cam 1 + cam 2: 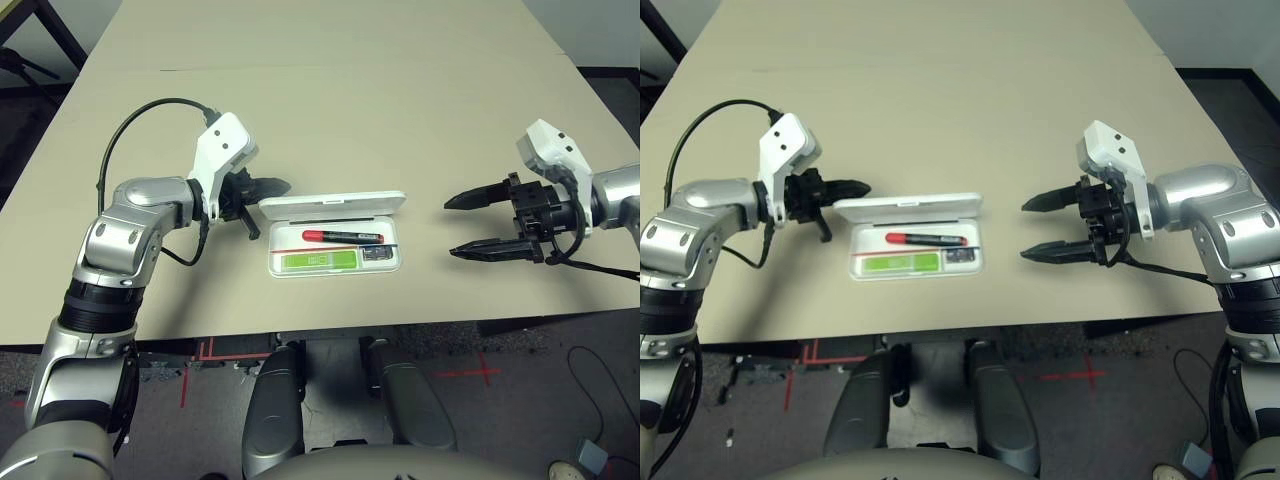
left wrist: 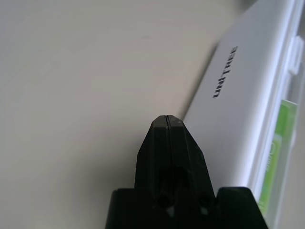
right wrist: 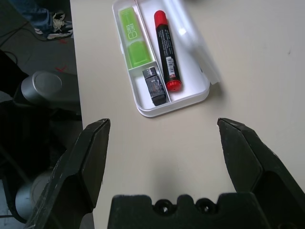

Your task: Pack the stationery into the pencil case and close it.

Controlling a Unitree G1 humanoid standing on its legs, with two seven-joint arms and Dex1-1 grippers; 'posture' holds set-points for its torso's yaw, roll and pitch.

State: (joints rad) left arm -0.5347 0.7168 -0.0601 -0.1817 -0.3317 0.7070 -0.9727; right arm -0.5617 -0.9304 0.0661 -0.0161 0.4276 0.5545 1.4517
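3 stationery items point(image 1: 335, 248) in pencil case point(image 1: 335, 262); left tool point(image 1: 268, 187) clenched by lid, right tool point(image 1: 480, 225) spread.

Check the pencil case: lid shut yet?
Not shut. The pencil case lid stands raised at the far edge; marker and green stick show inside.

"UNITREE" on pencil case point(image 2: 238, 109) lid.
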